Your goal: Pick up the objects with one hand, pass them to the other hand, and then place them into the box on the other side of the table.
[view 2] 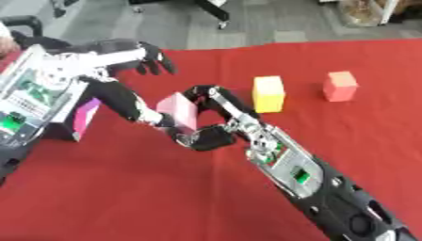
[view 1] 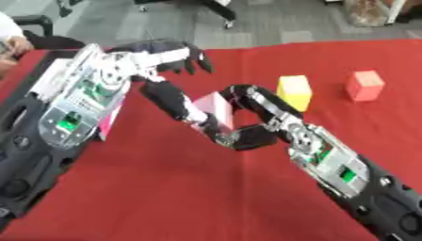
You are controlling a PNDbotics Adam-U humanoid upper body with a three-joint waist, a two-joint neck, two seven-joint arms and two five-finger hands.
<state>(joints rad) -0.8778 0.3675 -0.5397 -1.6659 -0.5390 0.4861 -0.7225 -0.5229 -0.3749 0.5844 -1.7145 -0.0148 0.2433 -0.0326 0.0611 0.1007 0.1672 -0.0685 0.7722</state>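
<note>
Passing the pink block (view 2: pixel 178 110): right hand (view 2: pixel 216 128) clamped on it, left hand (view 2: pixel 132 106) still open opposite; release only once left's settled.

- Three blocks: one pink block (view 2: pixel 178 111), one yellow block (view 1: pixel 294 92), one orange-red block (view 1: pixel 365 85).
- Two robot hands: left hand (view 1: pixel 169 100), right hand (view 1: pixel 257 115).
- One desk (view 1: pixel 165 197), under a red cloth.

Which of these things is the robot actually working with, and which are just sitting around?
Part of the job:
- pink block, held by the right hand
- left hand
- right hand
- yellow block, waiting on the red cloth
- orange-red block, waiting too
- magenta-sided box at the left edge

Just lying about:
- chair base on the floor behind
</note>
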